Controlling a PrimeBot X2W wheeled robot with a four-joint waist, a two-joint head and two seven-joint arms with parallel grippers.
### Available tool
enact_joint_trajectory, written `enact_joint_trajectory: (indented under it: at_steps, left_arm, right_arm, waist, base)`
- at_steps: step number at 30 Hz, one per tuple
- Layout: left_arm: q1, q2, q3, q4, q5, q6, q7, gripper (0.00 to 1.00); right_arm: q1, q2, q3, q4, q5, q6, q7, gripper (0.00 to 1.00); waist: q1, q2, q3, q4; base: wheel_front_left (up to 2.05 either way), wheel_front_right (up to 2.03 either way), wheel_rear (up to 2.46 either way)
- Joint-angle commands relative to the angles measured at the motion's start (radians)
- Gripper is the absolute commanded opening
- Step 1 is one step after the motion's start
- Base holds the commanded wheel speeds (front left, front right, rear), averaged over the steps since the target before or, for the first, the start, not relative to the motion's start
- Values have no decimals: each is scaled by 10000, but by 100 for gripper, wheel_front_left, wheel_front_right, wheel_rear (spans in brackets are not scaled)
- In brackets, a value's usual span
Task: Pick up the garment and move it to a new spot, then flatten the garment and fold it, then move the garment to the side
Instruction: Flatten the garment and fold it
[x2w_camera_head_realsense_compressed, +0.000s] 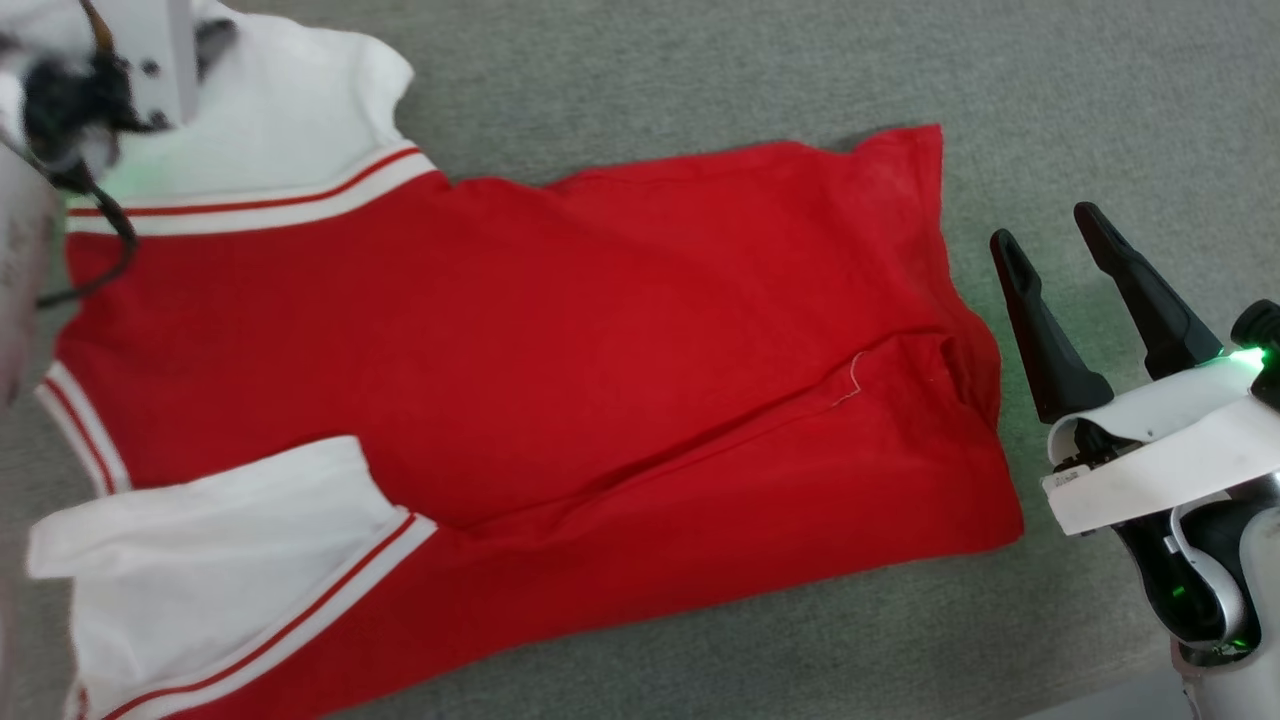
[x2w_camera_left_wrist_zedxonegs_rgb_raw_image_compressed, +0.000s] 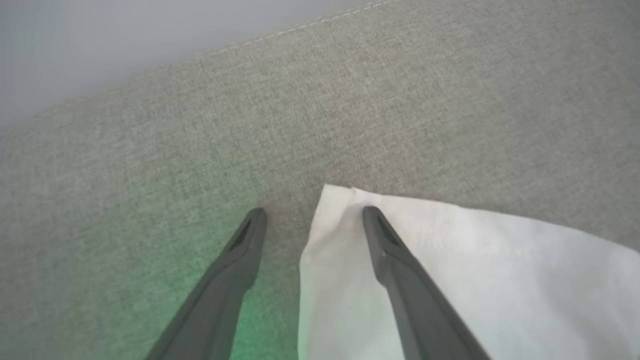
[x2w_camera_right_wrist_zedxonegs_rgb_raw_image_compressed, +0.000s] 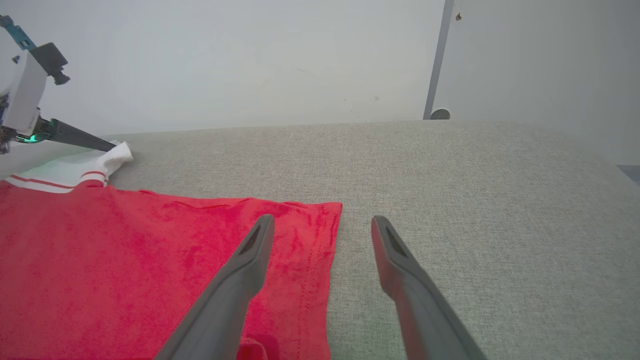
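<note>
The garment lies spread on a grey fabric surface, plain red side up, no lettering showing. One white sleeve with striped trim sits at the upper left, the other at the lower left. My left gripper is open at the upper sleeve's corner, one finger over the white cloth and one over the grey surface. My right gripper is open, just right of the red hem; both fingers hang over the bare grey surface. The left gripper touches the sleeve tip.
The grey fabric surface stretches beyond the garment on the far and right sides. Its seamed edge runs close past the left gripper. A white wall and a grey vertical strip stand behind it.
</note>
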Motion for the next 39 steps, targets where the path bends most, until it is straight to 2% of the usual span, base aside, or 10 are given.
enact_joint_trajectory:
  at_steps: [1,10,11,13,14,15,22,29,31,39]
  left_arm:
    - [125,-9,-113,219,77,103,159,100]
    - [502,-595,-318,1335,-394,398,2420,100]
    - [571,-680,-345,1410,-480,420,2680,85]
    - [598,-808,-288,1483,-606,529,3064,46]
    - [610,-836,-336,1510,-617,550,3227,32]
    - [657,-881,-306,1566,-711,596,3365,0]
    - [333,-752,-214,996,-614,491,2376,0]
    - [228,-953,-249,989,-586,552,2020,0]
    - [171,-999,-255,1018,-593,512,1949,0]
    - [-55,-1295,-309,1183,-655,335,1731,0]
  right_arm:
    - [-152,28,13,52,89,-11,-68,100]
    - [-211,-26,-43,254,248,-11,-120,100]
    - [-207,-15,-47,257,262,-11,-78,100]
    - [-208,31,-27,253,343,-11,40,100]
    - [-217,30,-28,242,336,-11,100,100]
    - [-233,41,-35,217,332,-11,153,100]
    - [-413,77,-38,117,564,-11,967,100]
    - [-1163,132,-218,379,653,-11,3063,100]
    - [-1577,51,-213,580,518,-11,3610,100]
    - [-3155,418,-78,2299,382,-9,5473,100]
  waist:
    - [0,0,235,-230]
    - [0,0,282,-280]
    - [0,0,272,-269]
    - [0,0,258,-264]
    - [0,0,256,-259]
    - [0,0,255,-254]
    - [0,0,297,-226]
    - [0,0,147,-26]
    - [0,0,141,38]
    - [0,0,202,336]
  base:
    - [0,0,0]
    - [0,0,0]
    - [0,0,0]
    - [0,0,0]
    - [0,0,0]
    - [0,0,0]
    - [0,0,0]
    - [0,0,0]
    - [0,0,0]
    - [0,0,0]
